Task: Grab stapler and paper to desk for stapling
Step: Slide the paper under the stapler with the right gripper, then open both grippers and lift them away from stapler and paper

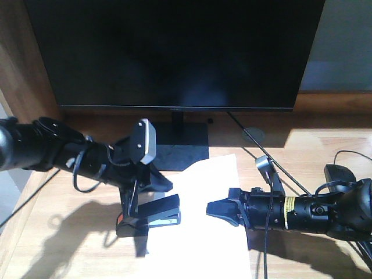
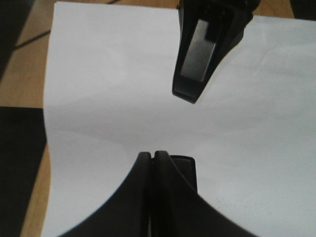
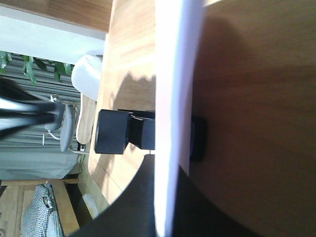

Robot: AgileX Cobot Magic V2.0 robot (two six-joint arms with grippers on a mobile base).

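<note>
The white paper (image 1: 203, 232) lies on the wooden desk (image 1: 325, 145) in front of the monitor. The black stapler (image 1: 165, 210), with a red patch at its left end, sits on the paper's left edge. My left gripper (image 1: 136, 222) slants over the paper just behind the stapler with its fingers pressed together; in the left wrist view the gripper (image 2: 153, 157) shows the stapler (image 2: 185, 170) just beside its tips over the paper (image 2: 108, 98). My right gripper (image 1: 210, 209) is shut on the paper; the right wrist view (image 3: 168, 170) shows the sheet (image 3: 173, 74) edge-on between its jaws, the stapler (image 3: 112, 132) beyond.
A large black monitor (image 1: 174, 52) stands at the back on a dark base (image 1: 183, 148). Cables (image 1: 279, 168) run across the right side past a round desk grommet (image 1: 253, 135). A dark object (image 1: 340, 172) lies at the far right. The right gripper (image 2: 186, 91) faces the left one.
</note>
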